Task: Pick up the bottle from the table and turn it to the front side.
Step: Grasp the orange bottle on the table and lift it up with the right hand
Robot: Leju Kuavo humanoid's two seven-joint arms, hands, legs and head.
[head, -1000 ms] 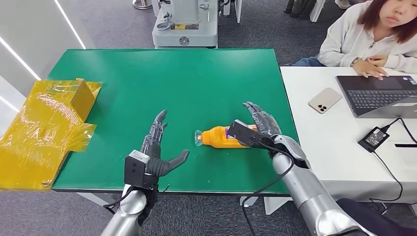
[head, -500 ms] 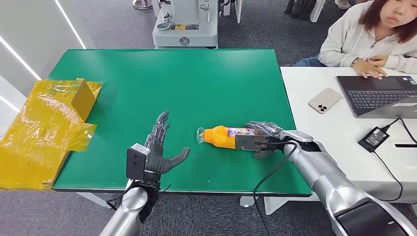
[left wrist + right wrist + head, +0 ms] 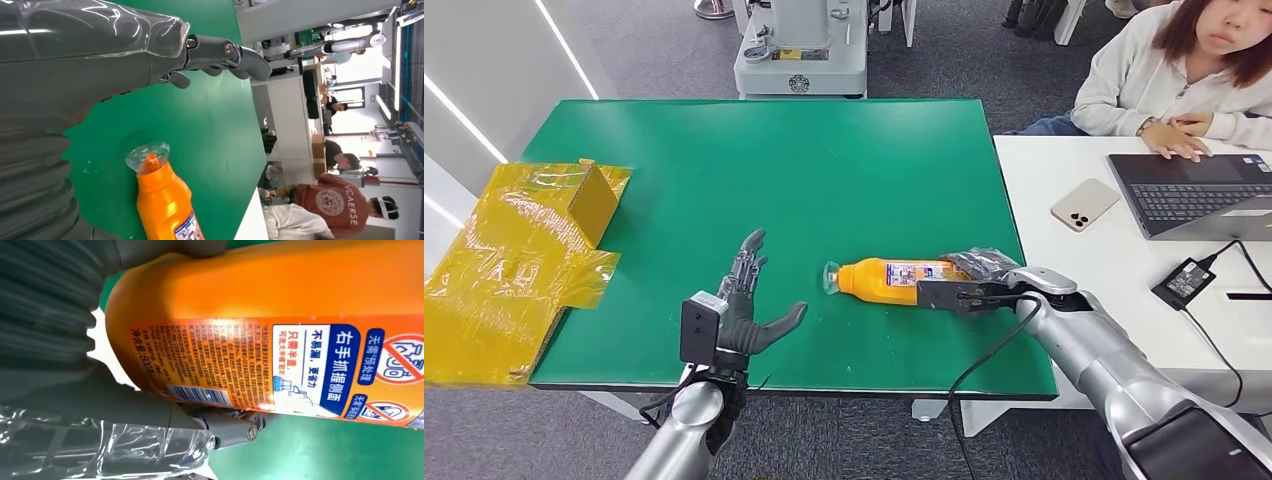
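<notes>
Orange bottle (image 3: 886, 278) lying sideways on green counter (image 3: 824, 170), base gripped by R hand (image 3: 980, 272); L hand (image 3: 742, 300) spread wide, holding nothing, nearby.

High head view; wrist views perhaps sideways

A yellow wrapped box (image 3: 519, 260) overhangs the green table (image 3: 724, 170); a phone (image 3: 1085, 204) lies beside a laptop (image 3: 1199, 193).

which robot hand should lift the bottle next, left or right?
Right. The right robot hand is already wrapped around the base end of the orange bottle, which lies on its side on the green table. The left robot hand hovers open, apart from the bottle's cap end.
</notes>
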